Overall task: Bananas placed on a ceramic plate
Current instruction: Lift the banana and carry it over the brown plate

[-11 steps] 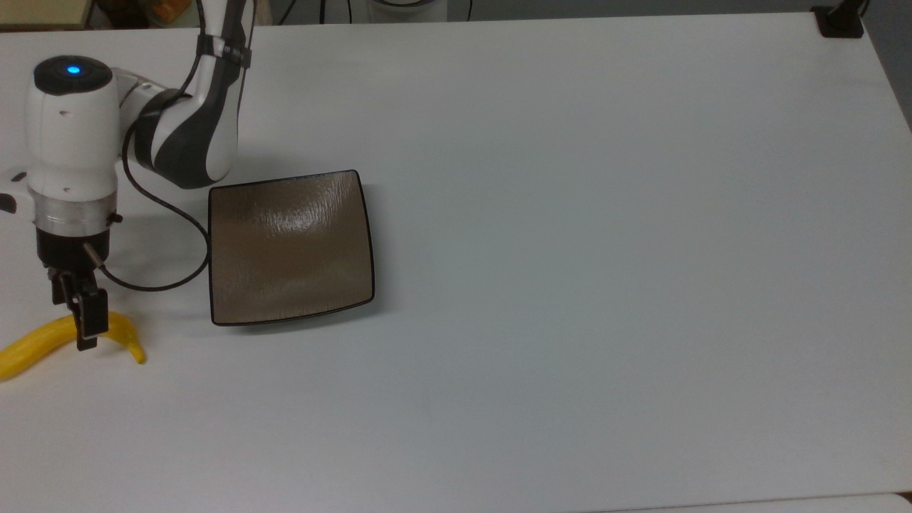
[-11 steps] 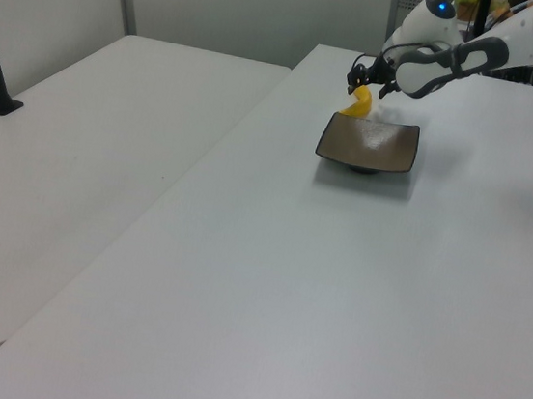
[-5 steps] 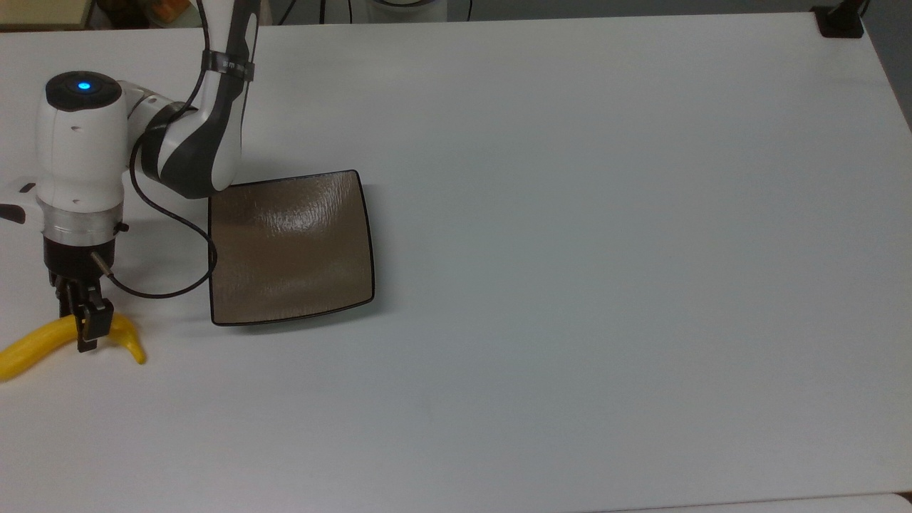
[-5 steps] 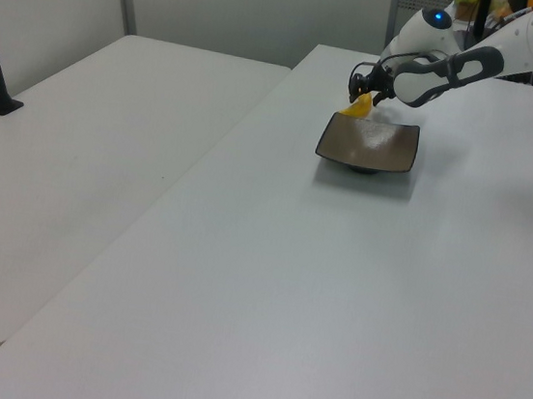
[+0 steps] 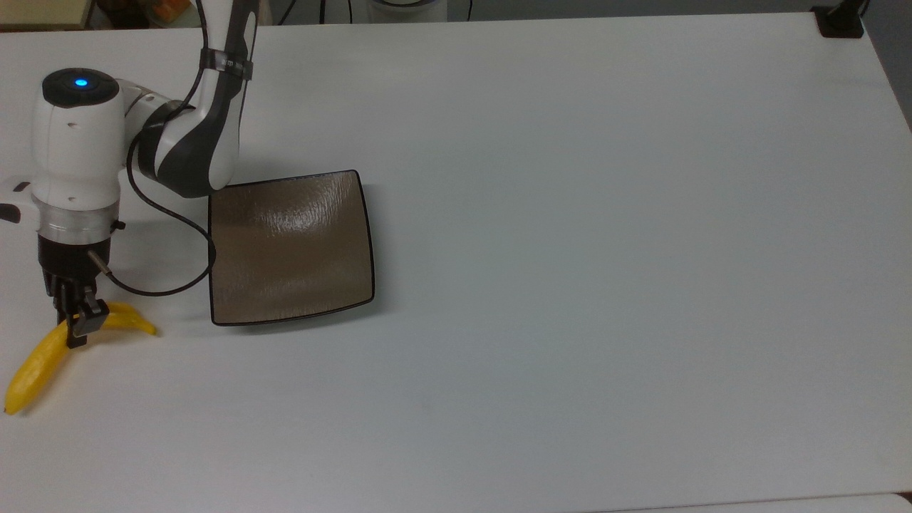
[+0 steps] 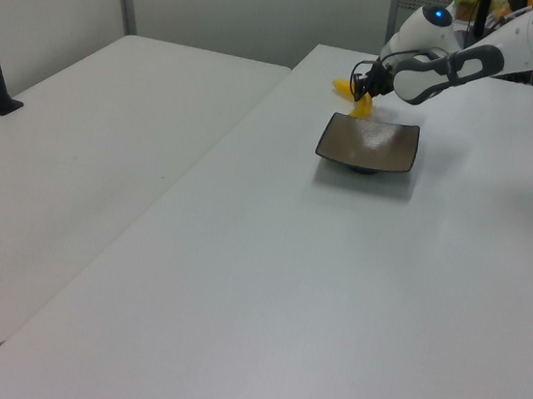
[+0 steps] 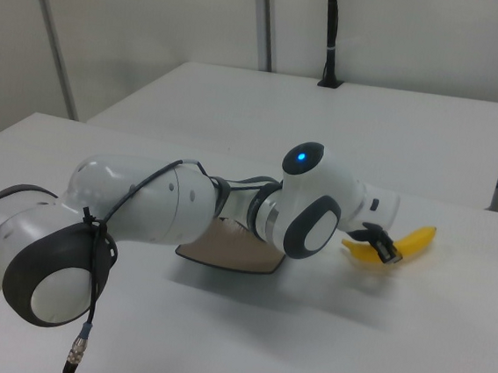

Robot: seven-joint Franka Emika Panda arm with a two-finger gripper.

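Observation:
The yellow banana (image 5: pixel 35 367) lies at the top view's far left, bent near its middle, with its long end pointing toward the lower left corner. My gripper (image 5: pixel 77 328) points down and is shut on the banana at that bend. The square glossy brown plate (image 5: pixel 288 246) sits bare to the right of the gripper, about a hand's width from it. In the left view the banana (image 6: pixel 342 87) shows just behind the plate (image 6: pixel 369 144), held by the gripper (image 6: pixel 361 96). The right view has the banana (image 7: pixel 411 240) in the gripper (image 7: pixel 384 251), beside the plate (image 7: pixel 225 253).
The arm's elbow (image 5: pixel 185 149) hangs over the plate's upper left corner, and a black cable (image 5: pixel 164 285) loops from the wrist beside the plate. A black clamp (image 5: pixel 841 21) sits at the table's far right corner. A second white table (image 6: pixel 108 141) stands alongside.
The banana has swung round in the gripper: its long end now points down the top view and its stem end to the right. The wrist shifted slightly down.

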